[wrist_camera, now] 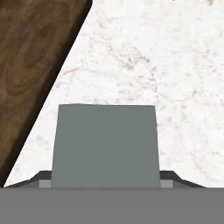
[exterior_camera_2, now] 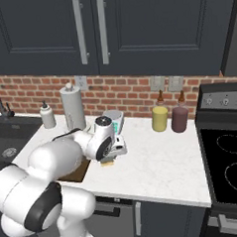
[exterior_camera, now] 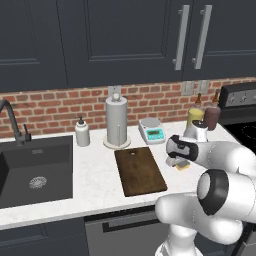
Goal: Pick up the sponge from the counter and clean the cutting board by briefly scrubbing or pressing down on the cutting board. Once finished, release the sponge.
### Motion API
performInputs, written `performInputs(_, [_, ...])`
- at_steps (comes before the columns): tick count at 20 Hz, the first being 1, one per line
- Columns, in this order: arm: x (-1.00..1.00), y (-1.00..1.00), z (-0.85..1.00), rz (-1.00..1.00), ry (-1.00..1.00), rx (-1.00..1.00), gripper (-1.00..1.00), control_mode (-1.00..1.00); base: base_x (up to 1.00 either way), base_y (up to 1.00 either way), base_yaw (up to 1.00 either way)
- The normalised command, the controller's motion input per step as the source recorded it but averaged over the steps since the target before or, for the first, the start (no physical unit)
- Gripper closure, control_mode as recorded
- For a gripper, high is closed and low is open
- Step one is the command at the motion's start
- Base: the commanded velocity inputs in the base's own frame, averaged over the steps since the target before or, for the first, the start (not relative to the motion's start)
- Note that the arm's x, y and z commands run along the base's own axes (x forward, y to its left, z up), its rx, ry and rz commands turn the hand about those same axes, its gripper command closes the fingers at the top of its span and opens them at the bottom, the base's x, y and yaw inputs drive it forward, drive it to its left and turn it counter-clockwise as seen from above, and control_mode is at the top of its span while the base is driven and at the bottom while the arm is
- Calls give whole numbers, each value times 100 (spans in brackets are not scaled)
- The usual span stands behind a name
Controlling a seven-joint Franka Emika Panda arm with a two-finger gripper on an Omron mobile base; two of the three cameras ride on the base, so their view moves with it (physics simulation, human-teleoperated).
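The cutting board (exterior_camera: pixel 139 170) lay flat on the counter (exterior_camera: pixel 95 185); just to its right sat the sponge (exterior_camera: pixel 183 166), with the gripper (exterior_camera: pixel 179 161) low over it; the fingers had closed on it.

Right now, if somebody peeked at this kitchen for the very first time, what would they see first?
Probably the big white robot arm bending low over the counter, its claw down on the little yellow sponge. Next, the dark cutting board lying just beside it, between the sponge and the sink.
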Motion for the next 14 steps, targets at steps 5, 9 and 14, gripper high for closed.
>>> performInputs(5, [-16, 39, 32, 9, 0, 0, 100, -100, 0, 0, 0])
performInputs(9, [-8, 42, 10, 10, 0, 0, 100, -100, 0, 0, 0])
performInputs(14, [0, 52, 11, 10, 0, 0, 100, -100, 0, 0, 0])
